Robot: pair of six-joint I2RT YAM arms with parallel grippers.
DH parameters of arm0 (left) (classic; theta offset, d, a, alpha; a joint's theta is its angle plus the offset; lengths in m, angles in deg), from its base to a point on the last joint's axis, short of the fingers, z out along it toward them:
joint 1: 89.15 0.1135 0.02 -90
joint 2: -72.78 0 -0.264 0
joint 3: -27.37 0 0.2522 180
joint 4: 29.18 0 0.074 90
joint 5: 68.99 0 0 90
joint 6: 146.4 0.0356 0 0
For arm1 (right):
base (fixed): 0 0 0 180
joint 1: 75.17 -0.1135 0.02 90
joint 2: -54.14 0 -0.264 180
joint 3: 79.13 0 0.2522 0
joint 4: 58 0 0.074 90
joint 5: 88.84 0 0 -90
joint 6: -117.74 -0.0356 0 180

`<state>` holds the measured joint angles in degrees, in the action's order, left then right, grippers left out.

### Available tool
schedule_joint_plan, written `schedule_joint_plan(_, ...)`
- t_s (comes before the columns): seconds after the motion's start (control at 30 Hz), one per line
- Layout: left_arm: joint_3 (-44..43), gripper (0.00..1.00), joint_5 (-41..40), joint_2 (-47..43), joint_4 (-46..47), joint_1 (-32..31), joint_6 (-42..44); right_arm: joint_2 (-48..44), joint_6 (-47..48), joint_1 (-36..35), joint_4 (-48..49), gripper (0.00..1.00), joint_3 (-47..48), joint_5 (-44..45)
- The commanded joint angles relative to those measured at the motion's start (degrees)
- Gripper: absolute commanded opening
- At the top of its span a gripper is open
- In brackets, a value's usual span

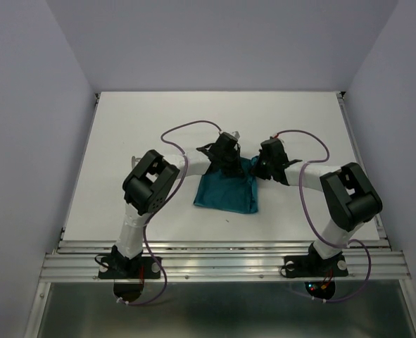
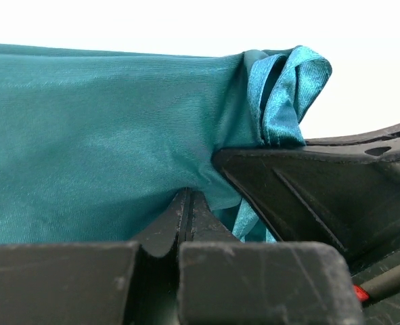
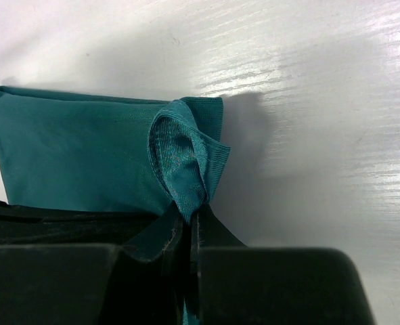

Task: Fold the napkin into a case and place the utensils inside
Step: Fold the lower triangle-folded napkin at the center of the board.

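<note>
The teal napkin (image 1: 225,191) lies folded on the white table, its far edge held by the right gripper. My left gripper (image 1: 227,160) sits near the far right corner; in the left wrist view its jaws (image 2: 189,196) are shut with their tips resting on the napkin (image 2: 84,135). My right gripper (image 1: 262,167) holds the far right corner; its wrist view shows the gripper (image 3: 191,218) shut on a bunched fold of the napkin (image 3: 71,149). The right gripper's body (image 2: 321,189) shows close beside the left one. The ends of the utensils show just behind the left arm's elbow.
The white table (image 1: 123,141) is walled on the left, right and back. An aluminium rail (image 1: 222,264) carrying both arm bases runs along the near edge. Purple cables (image 1: 186,130) loop above the arms.
</note>
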<state>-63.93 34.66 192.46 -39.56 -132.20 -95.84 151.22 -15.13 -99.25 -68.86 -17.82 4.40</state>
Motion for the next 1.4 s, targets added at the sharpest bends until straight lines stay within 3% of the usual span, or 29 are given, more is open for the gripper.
schedule_joint_plan(0.0,-1.7,0.0,-4.2,-4.8,-6.6,-0.2,1.6,-2.2,1.3,-0.4,-2.5,0.01,1.7,1.4)
schedule_joint_plan(0.17,-3.1,0.0,-7.4,-11.6,-10.8,0.1,3.8,-1.2,2.0,-0.4,-3.9,0.01,2.2,2.7)
schedule_joint_plan(0.37,-1.3,0.0,-12.3,-10.7,-15.1,2.7,6.0,-1.2,2.6,-0.4,-6.6,0.01,4.6,4.4)
schedule_joint_plan(0.77,8.6,0.0,-9.2,-8.5,-10.6,3.8,3.9,2.8,4.9,-4.1,-19.9,0.01,15.3,13.2)
schedule_joint_plan(1.37,11.2,0.0,-9.3,-7.7,-8.6,3.8,3.4,17.3,6.3,-12.6,-41.6,0.01,34.8,28.9)
